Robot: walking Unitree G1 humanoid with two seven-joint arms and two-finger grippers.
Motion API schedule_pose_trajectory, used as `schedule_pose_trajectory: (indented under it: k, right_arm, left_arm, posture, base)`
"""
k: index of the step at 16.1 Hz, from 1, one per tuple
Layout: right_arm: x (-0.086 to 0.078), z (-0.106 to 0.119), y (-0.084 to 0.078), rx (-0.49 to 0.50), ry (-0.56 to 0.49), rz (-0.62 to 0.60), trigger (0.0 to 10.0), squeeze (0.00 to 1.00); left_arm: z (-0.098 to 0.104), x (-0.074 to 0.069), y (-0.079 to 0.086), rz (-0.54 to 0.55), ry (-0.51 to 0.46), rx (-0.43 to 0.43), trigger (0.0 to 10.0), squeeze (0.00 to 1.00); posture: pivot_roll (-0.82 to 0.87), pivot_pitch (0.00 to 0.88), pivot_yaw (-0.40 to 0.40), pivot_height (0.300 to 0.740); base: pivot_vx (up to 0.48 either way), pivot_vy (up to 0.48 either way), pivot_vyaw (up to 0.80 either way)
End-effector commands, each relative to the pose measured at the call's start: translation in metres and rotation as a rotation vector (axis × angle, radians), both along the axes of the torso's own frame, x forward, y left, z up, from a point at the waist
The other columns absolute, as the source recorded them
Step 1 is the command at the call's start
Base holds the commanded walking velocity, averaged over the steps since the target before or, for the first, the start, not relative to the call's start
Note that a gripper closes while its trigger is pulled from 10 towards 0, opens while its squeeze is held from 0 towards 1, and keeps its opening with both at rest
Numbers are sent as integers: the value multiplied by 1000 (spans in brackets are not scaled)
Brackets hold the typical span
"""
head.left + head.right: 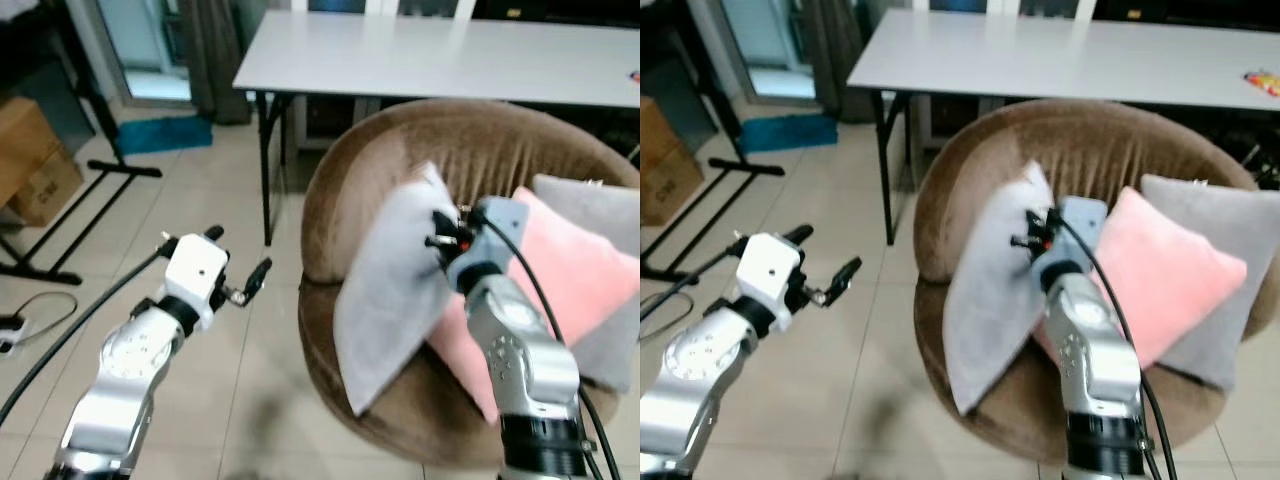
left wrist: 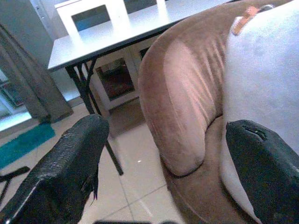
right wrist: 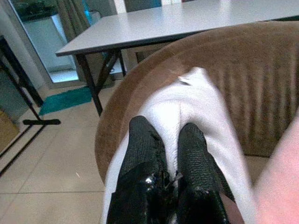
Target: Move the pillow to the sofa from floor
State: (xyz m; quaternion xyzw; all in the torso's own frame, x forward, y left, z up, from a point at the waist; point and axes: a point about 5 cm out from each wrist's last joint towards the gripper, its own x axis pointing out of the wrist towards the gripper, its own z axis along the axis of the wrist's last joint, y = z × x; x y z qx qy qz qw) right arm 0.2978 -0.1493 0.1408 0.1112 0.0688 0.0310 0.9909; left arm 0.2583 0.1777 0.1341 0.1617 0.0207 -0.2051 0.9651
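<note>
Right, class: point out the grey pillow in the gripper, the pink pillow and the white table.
grey pillow (image 1: 385, 290), left eye view, its broad face.
pink pillow (image 1: 1160, 270), right eye view, its middle.
white table (image 1: 420, 55), left eye view, its top.

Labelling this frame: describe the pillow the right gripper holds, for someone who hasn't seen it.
On the round brown velvet sofa, three pillows stand. It is the pale grey one on the robot's left, beside the pink pillow, pinched by the right gripper.

White table (image 1: 430, 55) (black-legged), cardboard boxes (image 1: 35, 160), teal mat (image 1: 160, 133)
</note>
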Motion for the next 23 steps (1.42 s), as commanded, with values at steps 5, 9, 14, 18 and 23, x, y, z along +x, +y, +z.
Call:
schedule_pose_trajectory:
  k: [5, 9, 14, 18, 23]
  right_arm:
    - [15, 24, 25, 9, -110, 122, 10000, 0]
    - [42, 35, 26, 6, -159, 103, 10000, 0]
    - [73, -4, -6, 19, -54, 29, 10000, 0]
    - [50, -73, -72, -100, 280, -194, 10000, 0]
    - [43, -68, -116, -117, 282, -340, 10000, 1000]
  left_arm:
    - [-1, -4, 7, -4, 21, 21, 10000, 0]
    - [-2, -5, 1, -116, 55, 37, 10000, 0]
    - [-4, -4, -9, -264, 121, 36, 10000, 0]
    - [-5, -3, -12, -310, 143, 42, 10000, 0]
    - [-10, -7, -15, -364, 207, -13, 10000, 0]
  posture:
    - [18, 0, -28, 740]
    - [21, 0, -24, 740]
    - [11, 0, -12, 740]
    - [32, 0, -28, 740]
    - [33, 0, -34, 740]
  base:
    - [0, 0, 0]
    - [0, 0, 0]
    - [0, 0, 0]
    - [0, 0, 0]
    - [0, 0, 0]
